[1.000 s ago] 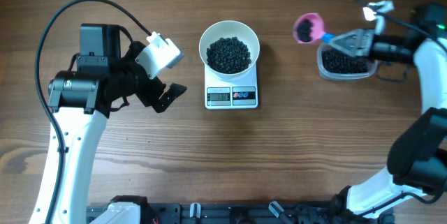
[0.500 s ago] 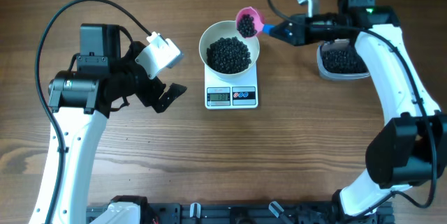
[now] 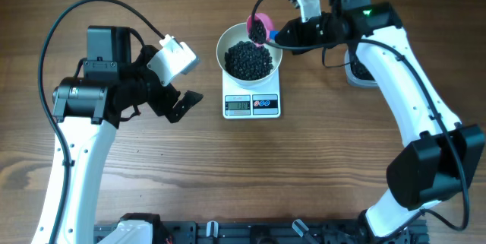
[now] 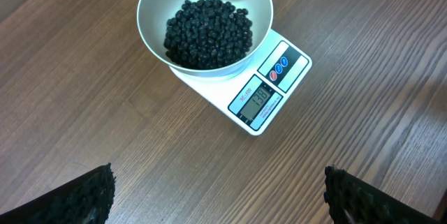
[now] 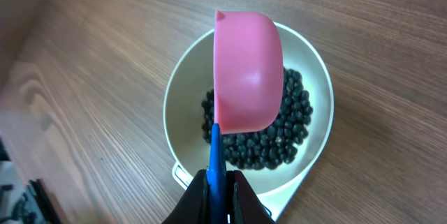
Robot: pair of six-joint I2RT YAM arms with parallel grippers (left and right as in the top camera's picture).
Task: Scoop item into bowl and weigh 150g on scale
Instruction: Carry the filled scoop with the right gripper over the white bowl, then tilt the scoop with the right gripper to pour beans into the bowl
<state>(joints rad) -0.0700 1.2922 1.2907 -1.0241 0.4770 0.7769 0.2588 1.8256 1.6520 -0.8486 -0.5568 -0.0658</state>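
The white bowl stands on the white scale with a heap of black beans in it. My right gripper is shut on the blue handle of a pink scoop. The scoop hangs tipped over the bowl's far right rim. In the right wrist view the scoop shows its underside above the beans. My left gripper stands open and empty, left of the scale. Its wrist view shows the bowl, beans and scale beyond its gripper.
A clear plastic tub sits at the back right, mostly hidden behind my right arm. The left arm's black cable loops over the table's back left. Bare wood lies in front of the scale.
My right arm has swung left from the tub, carrying the pink scoop over the bowl and tipping it there. The left arm has stayed put.
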